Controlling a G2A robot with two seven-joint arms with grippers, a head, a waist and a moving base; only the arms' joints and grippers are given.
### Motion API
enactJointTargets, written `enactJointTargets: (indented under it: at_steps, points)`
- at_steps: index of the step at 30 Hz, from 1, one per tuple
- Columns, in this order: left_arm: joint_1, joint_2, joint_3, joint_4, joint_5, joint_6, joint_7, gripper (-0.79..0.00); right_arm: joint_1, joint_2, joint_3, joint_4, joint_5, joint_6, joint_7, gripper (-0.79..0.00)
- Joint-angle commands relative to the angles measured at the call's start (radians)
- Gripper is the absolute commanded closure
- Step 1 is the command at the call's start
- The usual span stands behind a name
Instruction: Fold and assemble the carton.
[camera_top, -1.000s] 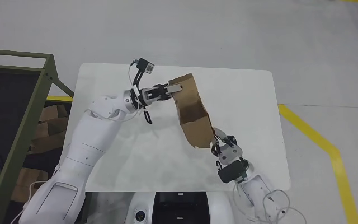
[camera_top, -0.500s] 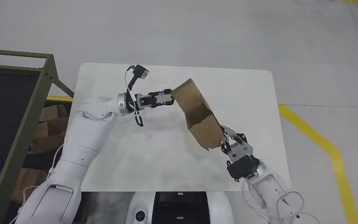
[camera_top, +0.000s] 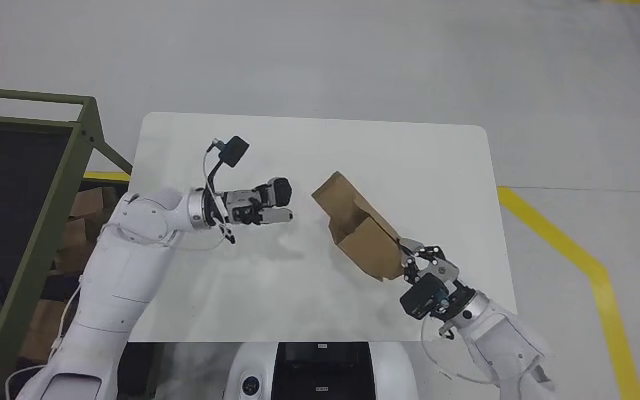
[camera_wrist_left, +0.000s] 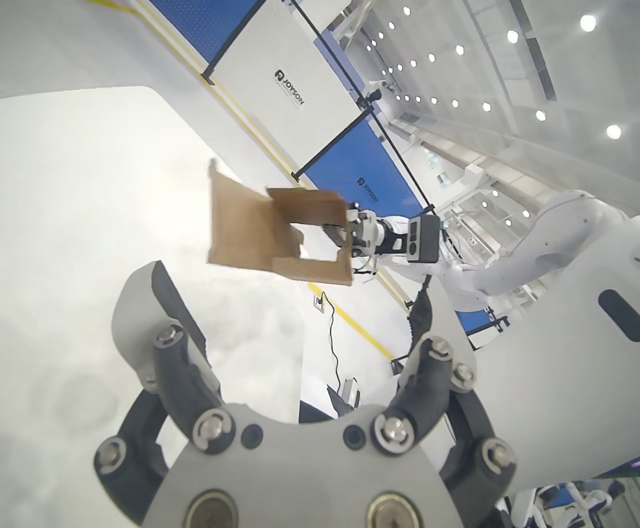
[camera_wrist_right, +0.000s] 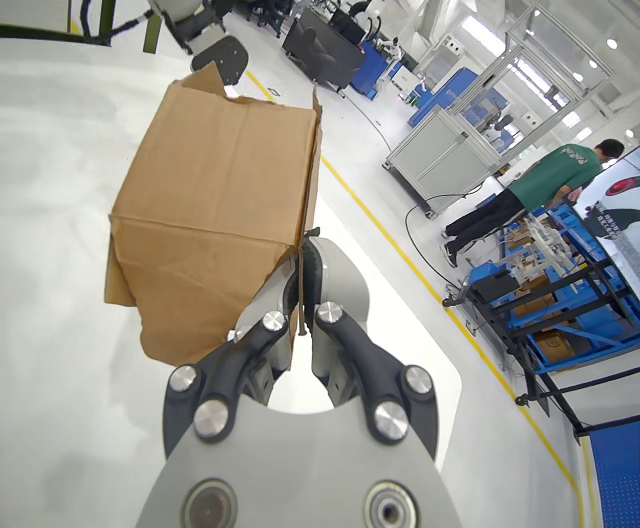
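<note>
The brown carton is opened into a tube and lies tilted over the right half of the white table. My right gripper is shut on the carton's near corner edge; in the right wrist view the cardboard wall runs down between the pads. My left gripper is open, a short way left of the carton and apart from it. In the left wrist view the carton shows beyond the spread fingers, with its hollow end facing me.
A dark green rack with cardboard pieces stands off the table's left edge. Yellow floor tape runs to the right. Bare table surface lies at the front left and along the back.
My left gripper has let go of the carton's far end, opened and drawn back to the left. The carton has swung down and to the right with my right gripper still holding it.
</note>
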Motion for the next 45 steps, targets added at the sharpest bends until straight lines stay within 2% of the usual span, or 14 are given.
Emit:
enactJointTargets:
  at_steps: [1,10,14,23,30,45]
  points:
    - [0.001,0.001,0.001,-0.001,-0.002,0.003,-0.003,-0.785,-0.001,0.0,-0.001,-0.001,0.003,-0.001,0.001,0.0]
    - [0.001,0.001,0.001,-0.001,-0.002,0.003,-0.003,-0.785,-0.001,0.0,-0.001,-0.001,0.003,-0.001,0.001,0.0]
    - [-0.001,0.002,0.023,-0.033,-0.024,0.013,-0.012,-0.785,0.02,0.002,-0.022,0.004,-0.021,-0.019,0.039,0.0]
    - [-0.021,0.048,0.065,-0.121,0.053,0.004,-0.003,-0.785,0.044,0.012,-0.036,0.002,-0.065,-0.073,0.053,0.0]
    - [-0.118,0.086,0.186,-0.096,0.068,0.003,-0.002,-0.785,0.067,0.02,-0.046,0.003,-0.089,-0.117,0.064,0.0]
    - [-0.294,0.144,0.453,0.0,0.099,-0.058,0.058,-0.785,0.081,0.032,-0.074,0.007,-0.118,-0.108,0.061,0.0]
